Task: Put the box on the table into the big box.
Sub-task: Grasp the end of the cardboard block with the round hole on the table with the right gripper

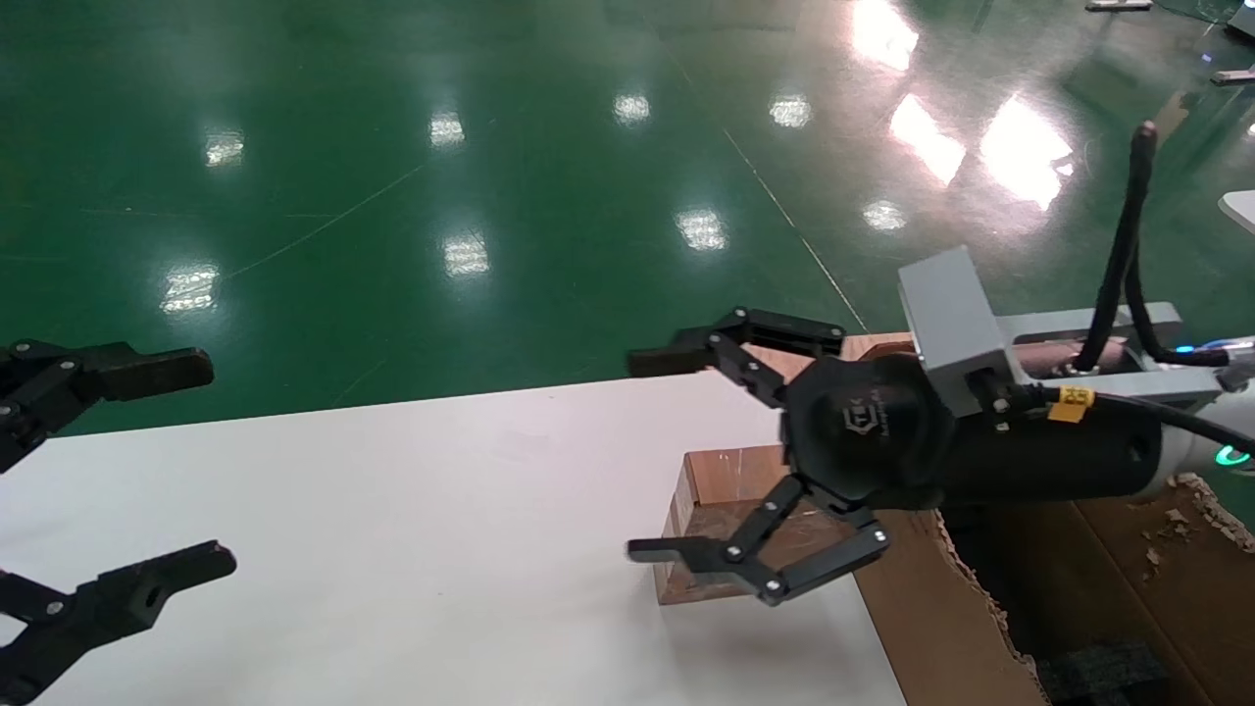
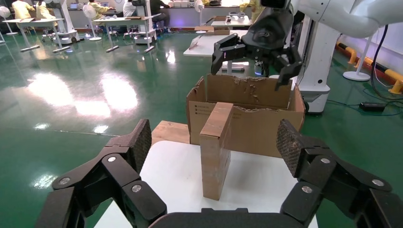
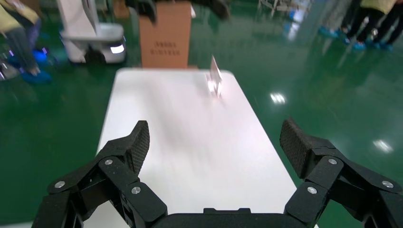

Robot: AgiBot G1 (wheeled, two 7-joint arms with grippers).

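While the box (image 1: 721, 520) stands on the table (image 1: 412, 549) close against the big box (image 1: 1108, 579), the right pincer (image 1: 677, 456) hangs above it, fingers wide apart; the left pincer (image 1: 196, 466), equally spread, waits across the table. Risk: a descending finger could tip this narrow upright box. Only the left wrist view shows its tall, slender stance; the right wrist view misses it entirely.

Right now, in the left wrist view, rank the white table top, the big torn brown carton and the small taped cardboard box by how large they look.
1. White table top, which looks largest, though the open left pincer hides part of it, so its place is unsure.
2. Big torn brown carton.
3. Small taped cardboard box, which looks smallest despite standing nearer the camera.
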